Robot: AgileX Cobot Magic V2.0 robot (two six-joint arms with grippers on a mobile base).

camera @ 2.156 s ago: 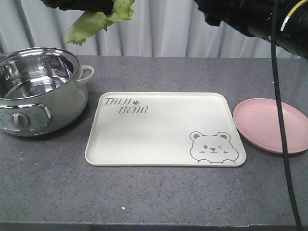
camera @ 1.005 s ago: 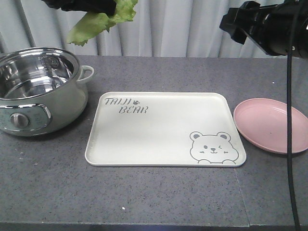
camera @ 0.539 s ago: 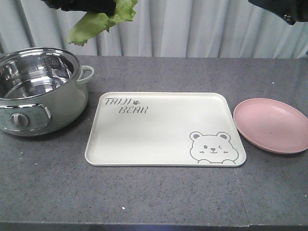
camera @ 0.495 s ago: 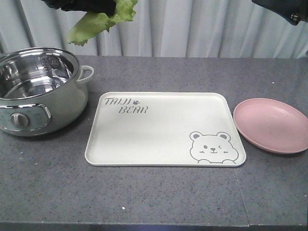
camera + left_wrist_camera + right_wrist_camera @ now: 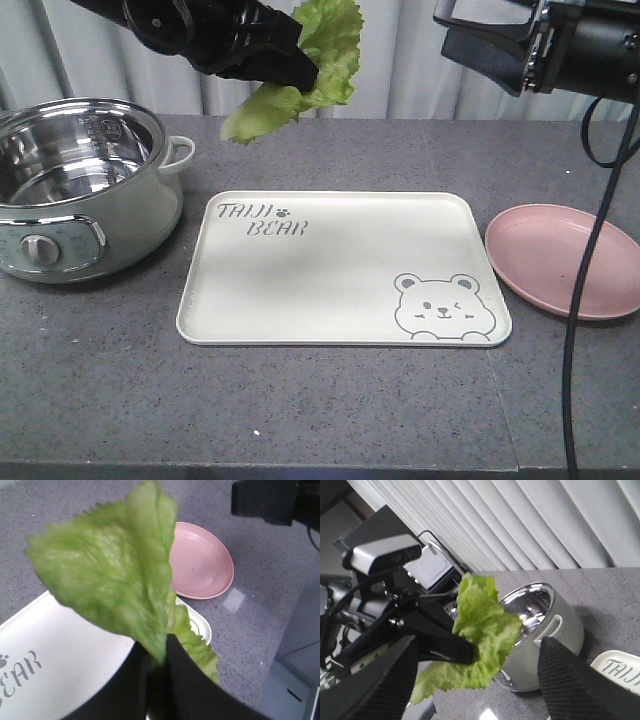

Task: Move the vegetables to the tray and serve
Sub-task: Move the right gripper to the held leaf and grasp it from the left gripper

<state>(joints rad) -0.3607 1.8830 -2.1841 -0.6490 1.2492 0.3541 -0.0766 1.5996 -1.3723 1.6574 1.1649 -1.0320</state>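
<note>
**Over the tray's far edge: leaf coming across**

Above the desk [image 5: 350, 410], the L hand [image 5: 303, 76] is carrying the leaf [image 5: 322, 48] in mid-air, clenching it by the stalk end. The wrist view is showing black fingers [image 5: 185, 690] pinching the rib, w/ the blade flopping up and fwd. Half a sec ago the leaf was hanging top-left, over the pot [image 5: 80, 190]. Now it is sitting further right and lower, approx at the tray [image 5: 330, 270]'s far-left edge. From the front I cannot tell whether it is hanging over the tray proper or just behind the rim, tho the wrist view is looking down on tray lettering below. Nothing is touching the tray yet; it is lying bare btwn pot and plate [image 5: 560, 262].

The R hand [image 5: 475, 38] is also coming back into view upper right, having been almost out of frame. Its fingers are standing wide apart, gripping nothing, and pointing toward the leaf.

Meaning, prob.: the transfer is running mid-way, w/ the lift done, the crossing in progress and the drop not yet made. The next move is calling for holding the leaf up for the R hand to take. Risk: the limp leaf is drooping past the fingers, so releasing here may be leaving it across the rim.
</note>
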